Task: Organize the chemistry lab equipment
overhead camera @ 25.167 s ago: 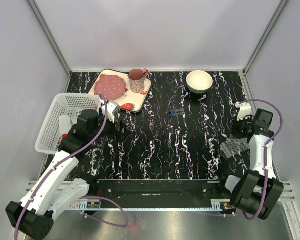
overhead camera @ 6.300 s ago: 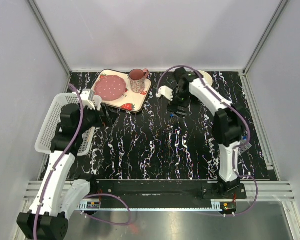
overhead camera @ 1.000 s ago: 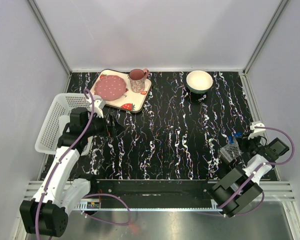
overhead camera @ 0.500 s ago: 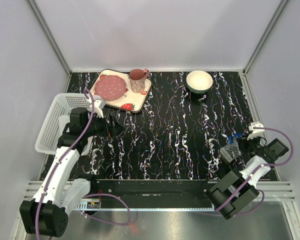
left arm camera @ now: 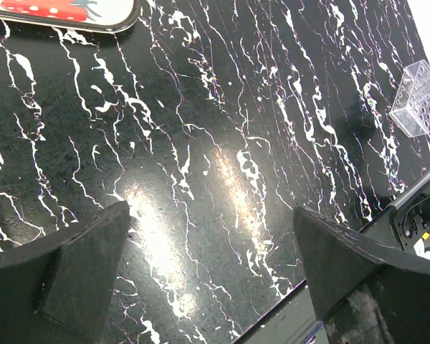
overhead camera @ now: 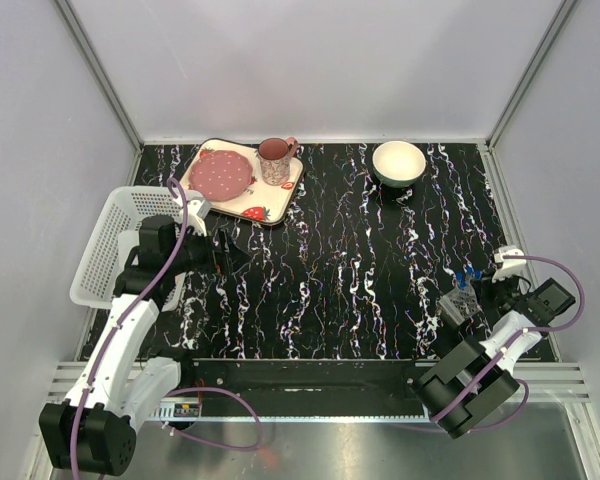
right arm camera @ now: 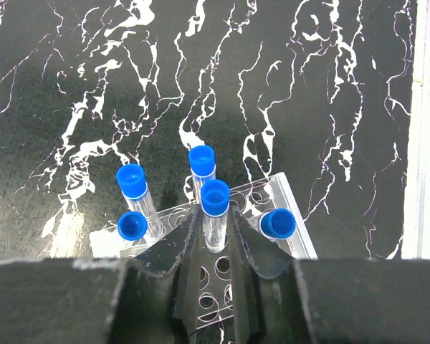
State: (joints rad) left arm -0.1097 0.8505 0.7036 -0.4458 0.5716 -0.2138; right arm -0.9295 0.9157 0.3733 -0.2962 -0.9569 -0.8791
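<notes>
The left gripper (left arm camera: pixel 211 222) hangs over bare black table (left arm camera: pixel 201 107) beside the white basket (overhead camera: pixel 105 250), its jaws spread wide and holding nothing. It plays no part in this step and does best by keeping out of the way.

The work is at the near right, where the clear tube rack (right arm camera: pixel 269 192) sits close to the table's right edge. The right gripper (right arm camera: pixel 215 221) has its jaws drawn narrow around a blue-capped test tube (right arm camera: pixel 215 197), held upright over the middle of the rack. Four other tubes (right arm camera: pixel 131 180) stand in it already, two to the left, one just beyond and one to the right that leans outward. Whether the held tube's foot has entered a hole cannot be told from here.

The step looks like seating this tube. To do it well:
- Keep the tube vertical and its foot centred over a free hole.
- Lower straight down, without sideways drift that would knock the neighbouring caps.
- Part the jaws only once the tube rests in the rack.
- The rack is probably light, so any sideways push may slide or tip it.
</notes>
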